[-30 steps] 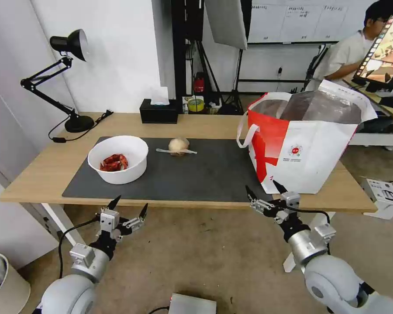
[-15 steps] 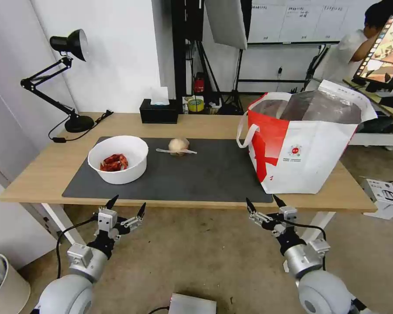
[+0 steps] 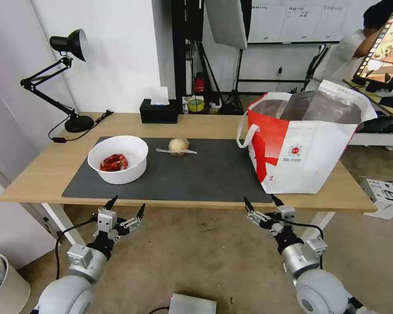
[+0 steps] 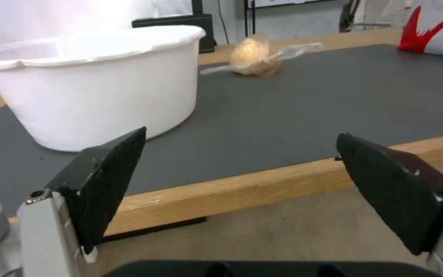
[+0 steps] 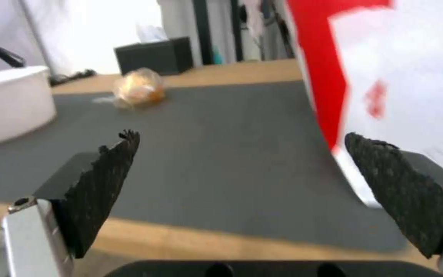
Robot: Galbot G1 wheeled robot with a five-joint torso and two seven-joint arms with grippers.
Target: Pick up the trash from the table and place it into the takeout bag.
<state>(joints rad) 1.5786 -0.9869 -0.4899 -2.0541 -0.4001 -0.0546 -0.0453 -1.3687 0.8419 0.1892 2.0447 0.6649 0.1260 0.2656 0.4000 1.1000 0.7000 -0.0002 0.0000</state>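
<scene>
Both grippers are held just in front of the near edge of the table (image 3: 196, 122), left gripper (image 3: 125, 209) and right gripper (image 3: 261, 204) each spread wide, grasping nothing. On the table's grey mat (image 3: 196, 174) the white bowl (image 3: 118, 159) and wrapped ball (image 3: 178, 146) are seen left of the takeout bag (image 3: 301, 144).

One bowl (image 3: 118, 158), one wrapped ball (image 3: 178, 146), one takeout bag (image 3: 303, 144).
</scene>
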